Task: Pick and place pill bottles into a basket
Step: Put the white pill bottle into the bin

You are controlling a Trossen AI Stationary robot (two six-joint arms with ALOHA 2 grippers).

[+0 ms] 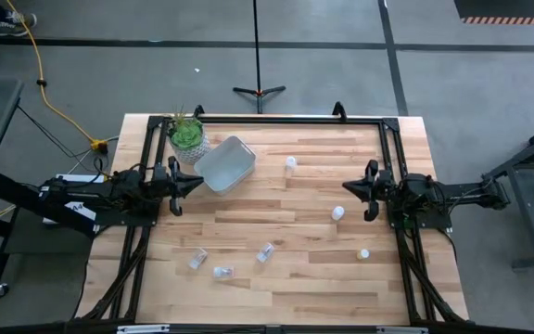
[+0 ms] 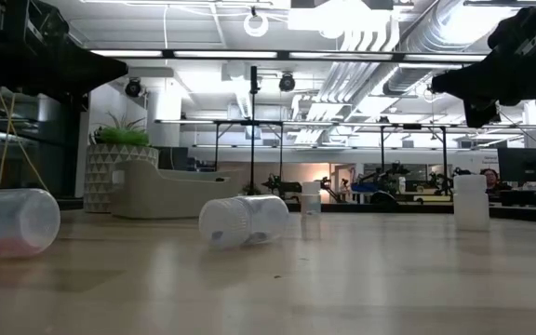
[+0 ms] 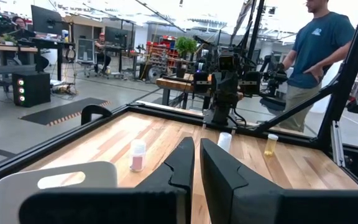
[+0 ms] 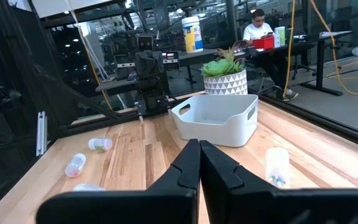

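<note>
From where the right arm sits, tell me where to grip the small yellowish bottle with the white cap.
Grip the small yellowish bottle with the white cap around its round body, below the cap. It appears to stand upright with bare wood around it, so bring the right claw down from above, probably fingers straddling the sides.

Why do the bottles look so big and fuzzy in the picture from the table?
In the low view, two tipped pill bottles lie close to the camera, so they look big and soft; bright ceiling lights behind make glare. The high view shows they're tiny.
</note>
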